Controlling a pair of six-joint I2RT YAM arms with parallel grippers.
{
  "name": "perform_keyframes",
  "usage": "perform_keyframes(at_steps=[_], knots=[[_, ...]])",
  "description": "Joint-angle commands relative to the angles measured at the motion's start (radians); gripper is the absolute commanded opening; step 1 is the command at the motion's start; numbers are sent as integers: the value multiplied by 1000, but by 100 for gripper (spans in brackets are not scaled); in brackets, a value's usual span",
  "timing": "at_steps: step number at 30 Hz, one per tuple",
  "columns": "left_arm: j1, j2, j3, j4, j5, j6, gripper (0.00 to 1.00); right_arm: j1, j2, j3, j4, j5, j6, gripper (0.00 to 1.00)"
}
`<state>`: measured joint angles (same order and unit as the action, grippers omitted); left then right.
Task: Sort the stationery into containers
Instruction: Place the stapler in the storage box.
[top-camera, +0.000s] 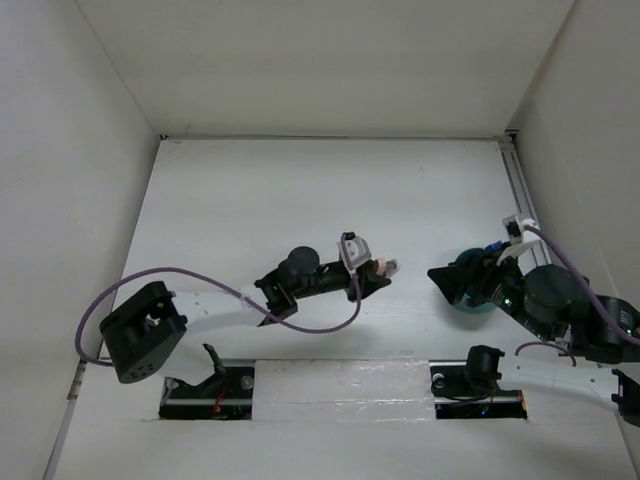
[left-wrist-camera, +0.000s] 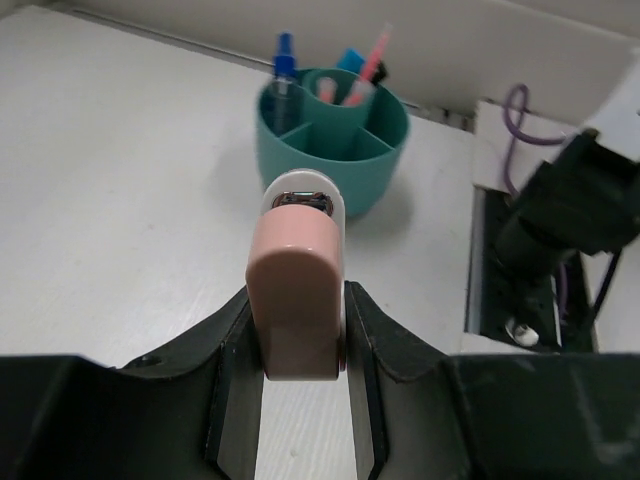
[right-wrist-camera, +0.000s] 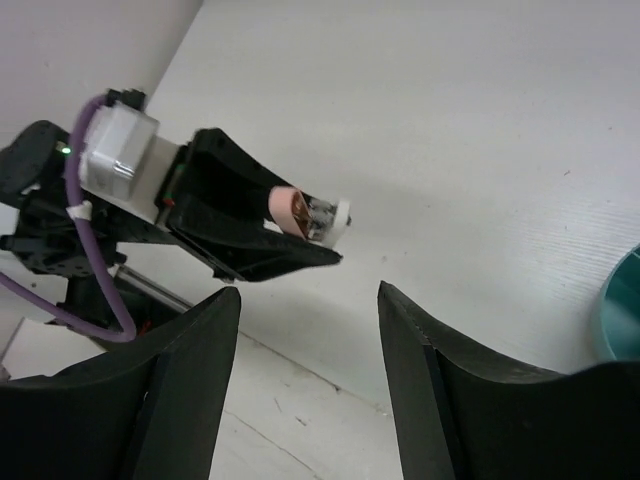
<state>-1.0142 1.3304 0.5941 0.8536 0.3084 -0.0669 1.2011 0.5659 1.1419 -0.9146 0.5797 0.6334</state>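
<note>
My left end effector (left-wrist-camera: 297, 302) is closed most of the way on the eraser (left-wrist-camera: 296, 245), pinching its pink sides. My right end effector (right-wrist-camera: 305, 305) stands open and holds nothing. The eraser is in the air above the table (left-wrist-camera: 120, 190), with the cup (left-wrist-camera: 325, 190) ahead and well apart. To do this step well, I think I should bring it over a free compartment, clear of the divider walls, tip it down and let go low. Its long axis runs along my fingers (left-wrist-camera: 235, 380), white end pointing to the cup.
</note>
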Motion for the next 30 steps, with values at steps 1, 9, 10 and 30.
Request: perform_keyframes(at_steps=[1, 9, 10, 30], knots=[[-3, 90, 136, 124, 277, 55, 0, 8, -52, 56, -76, 57, 19, 63], [-3, 325, 409, 122, 569, -7, 0, 8, -72, 125, -197, 88, 61, 61], [-3, 343, 436, 113, 639, -7, 0, 8, -72, 134, -210, 88, 61, 61], [26, 886, 1022, 648, 1123, -641, 0, 8, -63, 328, -401, 184, 74, 61]])
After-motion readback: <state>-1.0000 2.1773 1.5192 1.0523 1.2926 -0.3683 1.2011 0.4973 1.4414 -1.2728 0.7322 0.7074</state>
